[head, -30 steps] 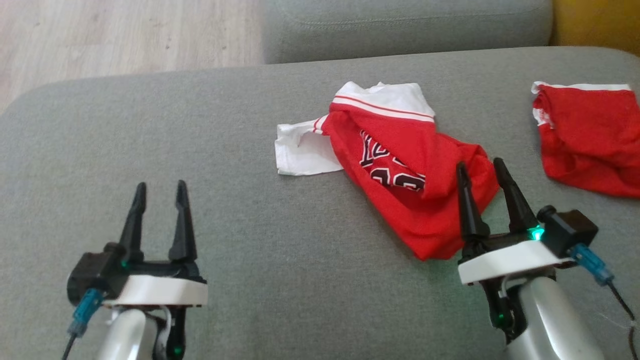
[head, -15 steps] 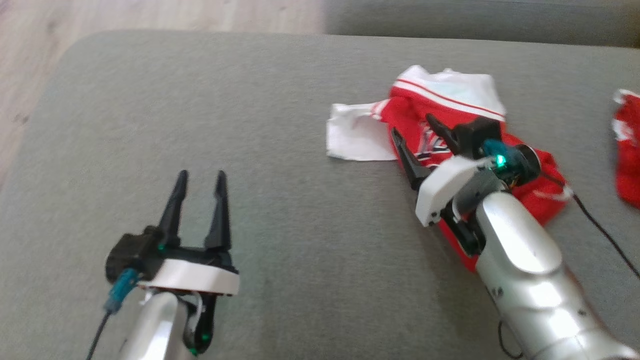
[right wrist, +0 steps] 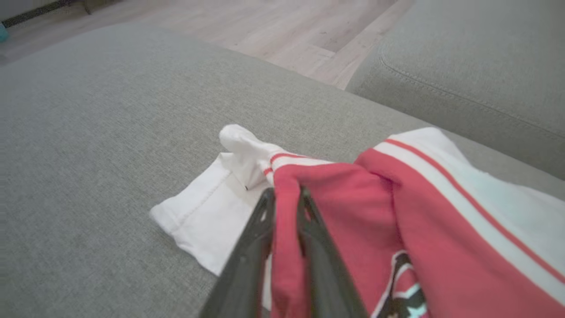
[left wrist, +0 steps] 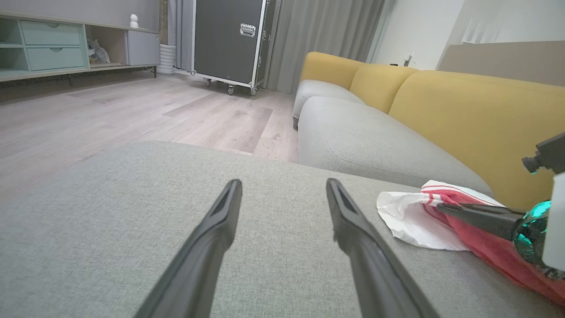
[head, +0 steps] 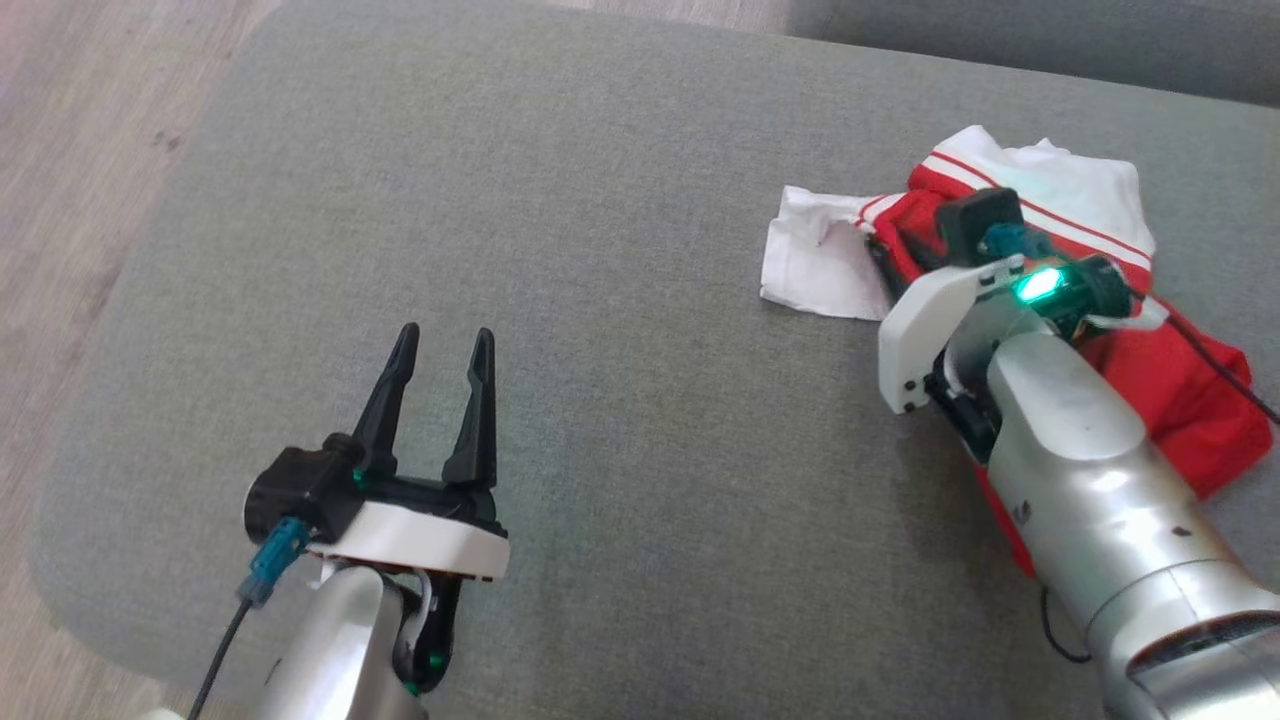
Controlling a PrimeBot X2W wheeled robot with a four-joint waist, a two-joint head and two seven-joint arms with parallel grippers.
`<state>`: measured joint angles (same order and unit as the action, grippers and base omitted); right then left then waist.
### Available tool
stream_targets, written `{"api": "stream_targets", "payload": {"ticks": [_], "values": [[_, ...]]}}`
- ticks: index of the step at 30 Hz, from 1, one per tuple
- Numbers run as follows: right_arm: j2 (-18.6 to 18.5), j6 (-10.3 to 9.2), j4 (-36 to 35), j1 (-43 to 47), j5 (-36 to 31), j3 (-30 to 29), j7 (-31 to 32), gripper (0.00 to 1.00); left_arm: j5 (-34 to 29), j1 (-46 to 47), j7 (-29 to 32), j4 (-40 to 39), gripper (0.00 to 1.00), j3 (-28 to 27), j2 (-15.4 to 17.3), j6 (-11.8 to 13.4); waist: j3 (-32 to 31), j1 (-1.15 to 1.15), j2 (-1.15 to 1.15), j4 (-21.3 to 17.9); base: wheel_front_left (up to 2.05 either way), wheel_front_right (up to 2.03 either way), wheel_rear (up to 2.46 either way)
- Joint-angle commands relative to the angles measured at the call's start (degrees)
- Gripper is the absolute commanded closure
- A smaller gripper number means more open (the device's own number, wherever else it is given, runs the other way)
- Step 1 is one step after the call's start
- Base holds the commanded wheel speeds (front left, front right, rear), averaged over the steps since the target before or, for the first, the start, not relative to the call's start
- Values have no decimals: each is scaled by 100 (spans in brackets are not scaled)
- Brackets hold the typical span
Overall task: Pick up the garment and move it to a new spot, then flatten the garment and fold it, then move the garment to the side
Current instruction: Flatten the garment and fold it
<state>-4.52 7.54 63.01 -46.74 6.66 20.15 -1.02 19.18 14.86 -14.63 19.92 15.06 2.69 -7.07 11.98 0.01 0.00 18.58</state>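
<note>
Right wrist view: pinching garment [right wrist: 353,207] fold in right pincer [right wrist: 287,194], left pincer [head: 445,335] wide; lifting, flattening, folding apparently yet to come.

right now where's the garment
In the head view the garment lies at the right on the grey cushion, a red fold pinched in the right gripper, apart from the left gripper.

A living room: sofa [left wrist: 463,110], wood floor [left wrist: 132,115], sideboard [left wrist: 53,48].
</note>
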Motion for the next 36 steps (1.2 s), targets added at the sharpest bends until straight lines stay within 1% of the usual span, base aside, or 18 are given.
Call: {"api": "stream_targets", "payload": {"ticks": [1, 3, 8, 13, 14, 15, 20, 23, 24, 25, 28, 31, 34, 36], "values": [[140, -5, -95, -109, 100, 210, -186, 100, 20, 167, -37, -165, 0, -188, 27, -12, -46, -1, 0, -54, 0, 0, 0], [157, -5, -174, -25, 368, 541, -396, 100, 15, 155, -37, -163, 0, -244, 25, -16, -103, -1, 0, -125, 0, 0, 0], [162, -5, -981, 219, 1468, 1729, -695, 100, -21, 104, -37, -213, 0, -402, 22, -23, -251, -1, 0, -398, 0, 0, 0], [163, -5, -1484, 309, 2095, 2468, -959, 100, -84, 17, -37, -287, 0, -575, 21, -28, -420, -1, 0, -684, 0, 0, 0], [125, -5, -1653, 394, 2296, 2749, -968, 100, -109, -20, -37, -310, 0, -638, 20, -30, -493, -1, 0, -775, 0, 0, 0], [125, -5, -1653, 394, 2296, 2749, -968, 100, -109, -20, -37, -310, 0, -638, 20, -30, -493, -1, 0, -775, 0, 0, 0], [-273, -5, -2255, 721, 2757, 3748, -772, 100, -185, -157, -37, -344, 0, -787, 20, -34, -686, -1, 0, -998, 0, 0, 0], [-549, -5, -2514, 955, 3015, 4350, -517, 100, -233, -240, -37, -356, 0, -855, 20, -35, -784, -1, 0, -1108, 0, 0, 0], [-631, -5, -2539, 1016, 3061, 4529, -404, 87, -247, -262, -37, -354, 0, -874, 20, -36, -810, -1, 0, -1141, 0, 0, 0], [-709, -5, -2536, 1052, 3057, 4673, -337, 0, -260, -282, -37, -353, 0, -891, 20, -37, -835, -1, 0, -1175, 0, 0, 0], [-820, -5, -2488, 1151, 3152, 4876, -178, 0, -296, -317, -37, -356, 0, -922, 20, -38, -896, -1, 0, -1268, 0, 0, 0], [-883, -5, -2521, 1143, 3298, 4845, -197, 0, -320, -344, -37, -363, 0, -963, 22, -39, -951, -1, 0, -1380, 0, 0, 0], [-994, -5, -2622, 1074, 3469, 4599, -355, 0, -336, -352, -37, -375, 0, -1006, 24, -39, -996, -1, 0, -1492, 0, 0, 0], [-1086, -5, -2676, 1033, 3602, 4250, -563, 0, -341, -357, -37, -396, 0, -1026, 23, -40, -1024, -1, 0, -1562, 0, 0, 0]]}}
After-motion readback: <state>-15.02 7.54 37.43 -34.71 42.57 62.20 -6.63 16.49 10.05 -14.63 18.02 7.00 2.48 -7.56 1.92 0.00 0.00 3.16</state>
